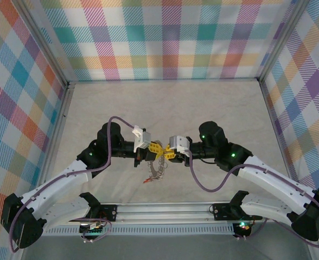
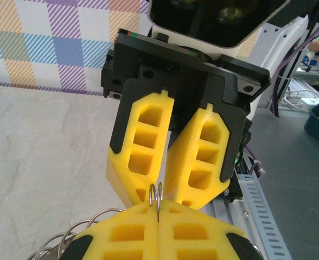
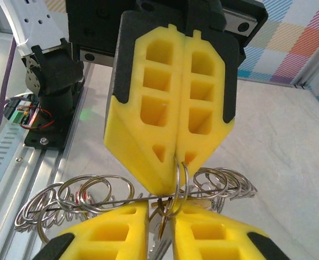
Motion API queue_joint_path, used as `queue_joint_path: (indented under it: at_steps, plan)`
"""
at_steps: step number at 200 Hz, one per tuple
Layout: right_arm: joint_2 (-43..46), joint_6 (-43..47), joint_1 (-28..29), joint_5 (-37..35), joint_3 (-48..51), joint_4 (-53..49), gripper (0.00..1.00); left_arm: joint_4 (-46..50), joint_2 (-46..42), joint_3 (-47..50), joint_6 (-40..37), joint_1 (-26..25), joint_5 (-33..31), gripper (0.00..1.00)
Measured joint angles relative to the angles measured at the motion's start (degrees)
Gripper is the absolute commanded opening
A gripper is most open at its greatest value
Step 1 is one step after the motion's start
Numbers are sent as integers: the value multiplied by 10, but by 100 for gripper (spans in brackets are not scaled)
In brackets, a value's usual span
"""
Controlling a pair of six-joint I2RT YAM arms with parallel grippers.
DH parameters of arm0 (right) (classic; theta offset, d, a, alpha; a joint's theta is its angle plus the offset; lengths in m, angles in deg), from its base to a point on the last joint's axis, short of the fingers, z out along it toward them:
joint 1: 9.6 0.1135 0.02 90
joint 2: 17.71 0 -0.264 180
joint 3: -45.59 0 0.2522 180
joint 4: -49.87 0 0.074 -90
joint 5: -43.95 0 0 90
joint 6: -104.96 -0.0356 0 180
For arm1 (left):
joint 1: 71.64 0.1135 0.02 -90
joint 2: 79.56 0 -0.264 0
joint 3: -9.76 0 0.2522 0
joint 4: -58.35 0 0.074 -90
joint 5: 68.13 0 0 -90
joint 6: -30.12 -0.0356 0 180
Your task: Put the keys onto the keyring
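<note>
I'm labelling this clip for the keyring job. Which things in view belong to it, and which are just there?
In the job:
- keyring
- small ring, pinched in the shut left gripper
- right gripper, meeting it at the keyring
- red tag

Just there:
- rail
- purple cable
- circuit board

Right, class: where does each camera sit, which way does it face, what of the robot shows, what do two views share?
Top external: above, behind the bases, looking down on the table; both arms show.
Left wrist: rides that wrist, facing the right gripper; own fingers below.
Right wrist: rides that wrist, facing the left gripper; own fingers below.
Both wrist views catch the keyring.
</note>
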Motion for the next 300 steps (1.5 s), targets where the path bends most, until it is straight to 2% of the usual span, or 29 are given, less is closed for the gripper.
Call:
queue_joint_path:
  at_steps: [32, 120, 136, 178, 197, 236, 256, 268, 280, 300]
  plan:
    - [-9, -6, 0, 3, 0, 0, 14, 5, -4, 6, -10, 0, -3, 0]
    - [-24, -15, -3, 18, 0, -7, 20, 32, 2, 6, -61, -5, -6, 0]
    - [-28, -21, -8, 24, 0, -16, 17, 33, 9, 6, -75, -7, -8, 0]
    - [-37, -30, -17, 38, 0, -31, 1, 43, 16, 6, -103, -10, -20, 0]
    - [-42, -26, -18, 37, 0, -37, 0, 47, 19, 6, -115, -12, -23, 19]
    - [-62, 6, -17, 30, -28, -87, 0, 81, 28, -12, -153, -23, -46, 25]
    - [-76, 29, -18, 17, -68, -144, 0, 120, 45, -44, -183, -25, -50, 18]
    - [-85, 43, -19, 7, -92, -181, 0, 151, 66, -74, -203, -25, -48, 11]
    - [-89, 55, -22, -3, -105, -209, 0, 179, 87, -99, -223, -25, -45, 0]
    - [-90, 67, -23, -18, -108, -232, 0, 205, 113, -117, -242, -25, -35, 0]
